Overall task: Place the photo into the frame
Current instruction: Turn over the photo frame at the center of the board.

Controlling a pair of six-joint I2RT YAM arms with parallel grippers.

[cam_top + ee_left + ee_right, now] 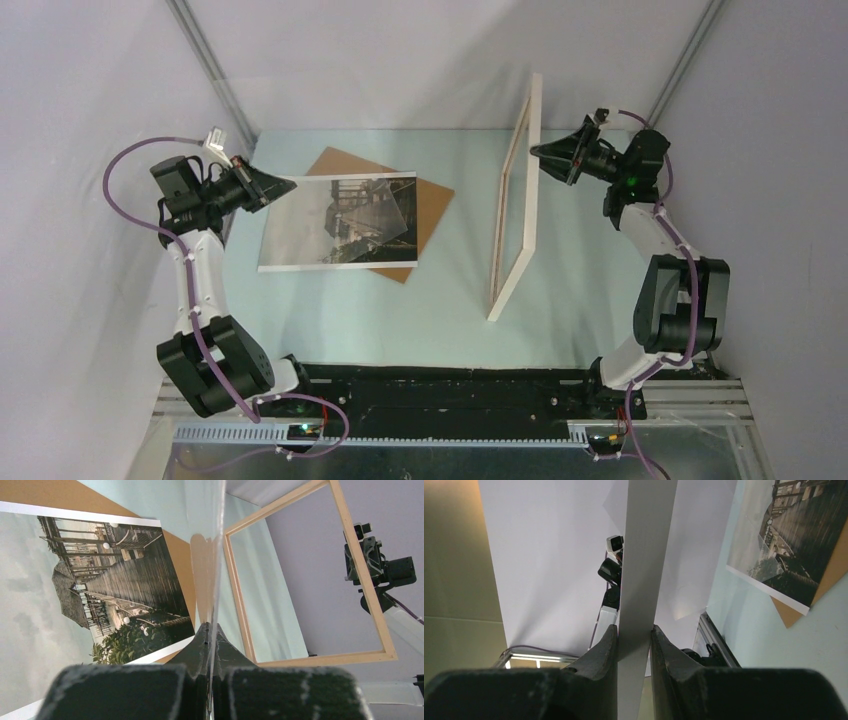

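Note:
The photo (320,225), a white-bordered boardwalk print, lies flat on the table, partly over the brown backing board (432,205). It also shows in the left wrist view (75,590) and the right wrist view (789,535). My left gripper (285,184) is shut (212,627) on the edge of a thin clear pane (212,555), held with its broad face over the photo. The frame (530,200) stands upright on one edge at centre right; its pale wood back (236,590) faces left and its opening is see-through. My right gripper (537,150) is shut (634,627) on its white upper rail (644,555).
The backing board (60,492) lies under the photo's far right corner. Grey enclosure walls stand close on three sides. The black arm-base rail (450,385) runs along the near edge. Bare table lies between photo and frame.

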